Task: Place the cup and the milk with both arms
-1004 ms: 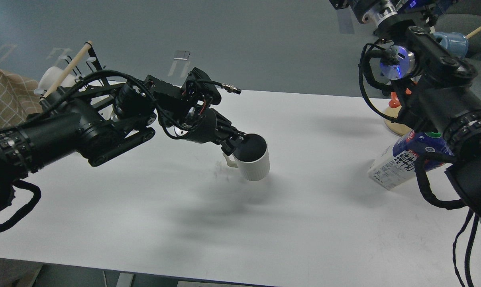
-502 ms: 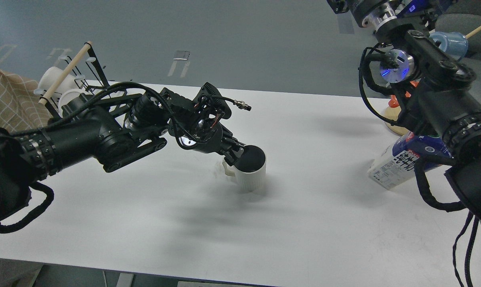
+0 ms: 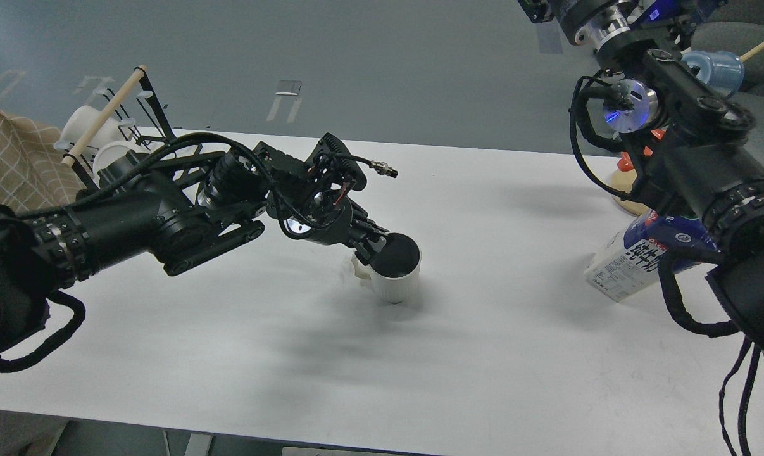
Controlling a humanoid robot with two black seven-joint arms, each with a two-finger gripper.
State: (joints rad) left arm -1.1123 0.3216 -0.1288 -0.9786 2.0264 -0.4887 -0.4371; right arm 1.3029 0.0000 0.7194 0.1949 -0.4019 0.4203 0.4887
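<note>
A white ribbed cup (image 3: 395, 284) with a dark inside stands about upright on the white table (image 3: 293, 354), near its middle. My left gripper (image 3: 370, 245) is shut on the cup's rim on the handle side. The milk carton (image 3: 632, 259), white with blue print, stands upright near the table's right edge and is partly hidden behind my right arm (image 3: 692, 158). The right arm rises above the carton and runs out of the top of the view, so its gripper does not show.
A black rack with a wooden dowel and white cups (image 3: 97, 136) stands at the table's back left, beside a checked cloth (image 3: 8, 164). A round wooden base with an orange piece (image 3: 628, 190) and a blue cup (image 3: 717, 66) on a dowel are at the back right.
My left arm has lowered the cup from a tilted hold above the table down onto the surface, and the cup now stands nearly upright. The right arm and the carton have barely moved.
</note>
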